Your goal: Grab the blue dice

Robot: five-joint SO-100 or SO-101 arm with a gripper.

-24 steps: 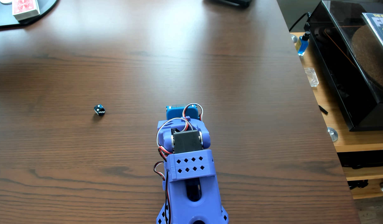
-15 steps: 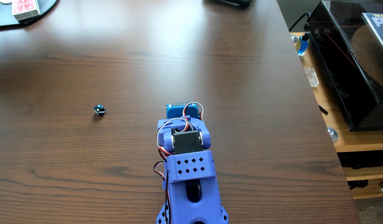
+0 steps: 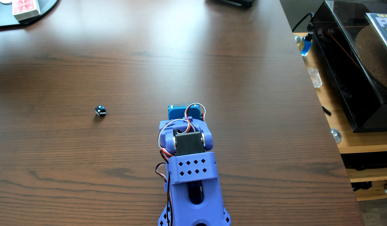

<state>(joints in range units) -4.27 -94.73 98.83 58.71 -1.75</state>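
Navy blue dice (image 3: 100, 111) | alone on wood table (image 3: 231, 71) | uncontained

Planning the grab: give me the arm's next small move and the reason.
Probably swing the arm left in this view, toward the dice. The dice sits alone on the table, well left of the folded arm, whose end effector fingers are hidden.
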